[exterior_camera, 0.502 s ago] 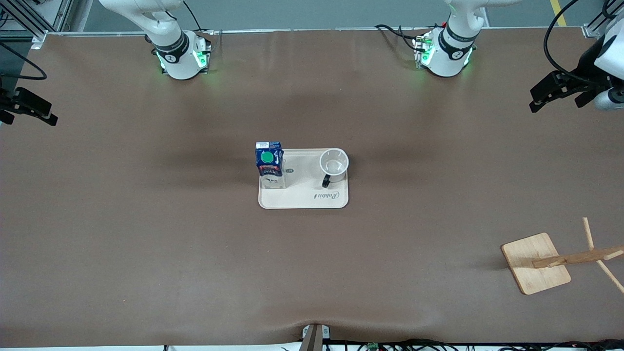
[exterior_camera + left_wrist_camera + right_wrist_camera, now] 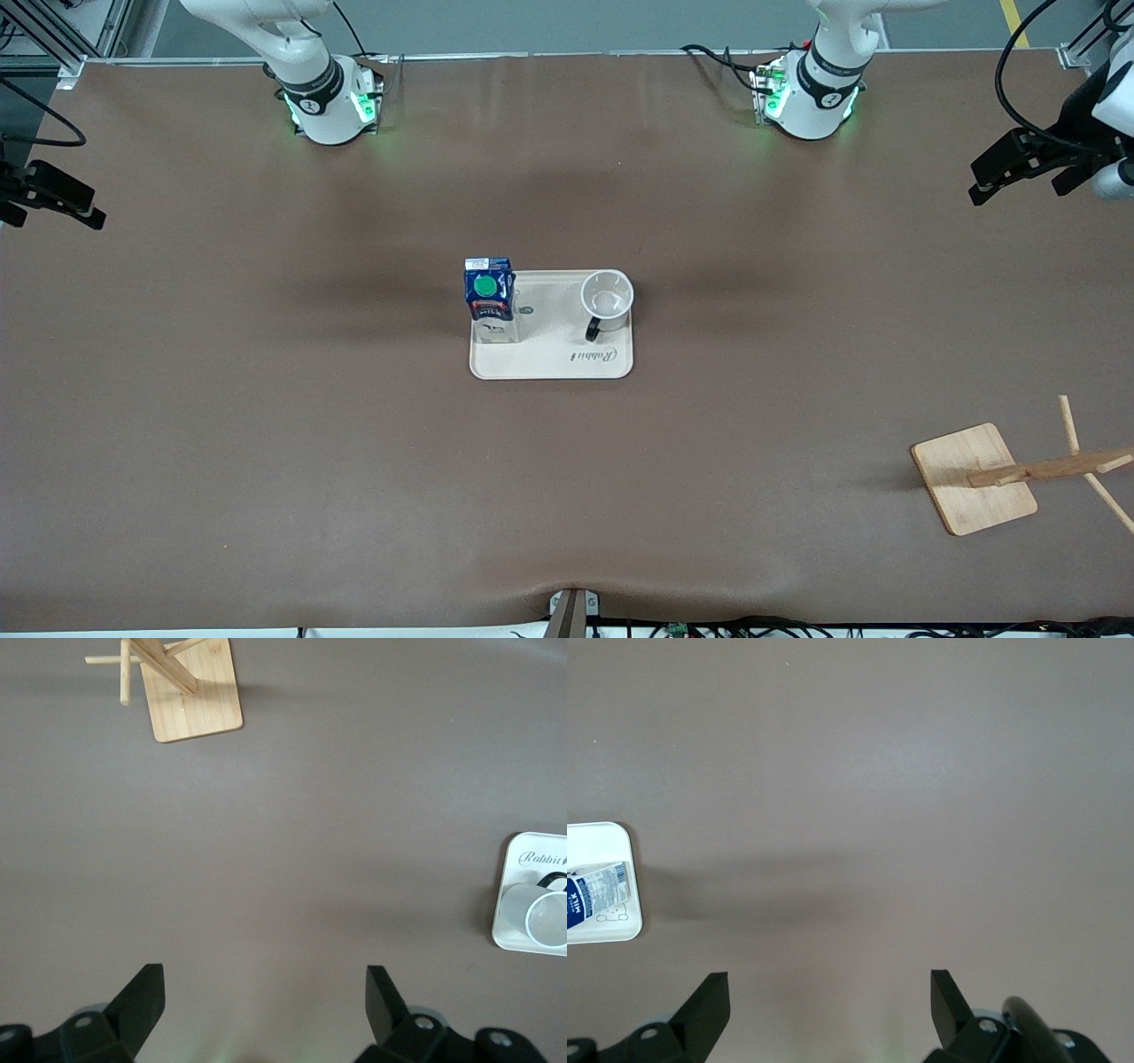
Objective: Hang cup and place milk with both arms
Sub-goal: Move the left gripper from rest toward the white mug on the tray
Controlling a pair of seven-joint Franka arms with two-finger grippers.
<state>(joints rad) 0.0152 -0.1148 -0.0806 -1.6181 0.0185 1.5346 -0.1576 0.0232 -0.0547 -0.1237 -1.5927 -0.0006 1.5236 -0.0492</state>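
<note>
- The left gripper point(image 2: 266, 1001) had its fingers point(image 2: 142, 997) wide apart and empty, high over the bare surface point(image 2: 266, 461) at the left arm's end.
- The right gripper point(image 2: 830, 1005) was also spread and empty, over the right arm's end.
- The cup point(image 2: 607, 301) and the milk point(image 2: 488, 297) both stood on the tray point(image 2: 554, 363) at the centre.
- The wooden rack point(image 2: 1019, 470) sat at about four o'clock from the tray, well apart.
- By my judgement nothing was done yet; both grasps remained.

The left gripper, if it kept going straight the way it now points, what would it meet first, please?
Probably only the bare brown table. The left gripper hangs open, pointing down at the table top; the wooden rack and the tray with the cup lie off to the sides.
</note>
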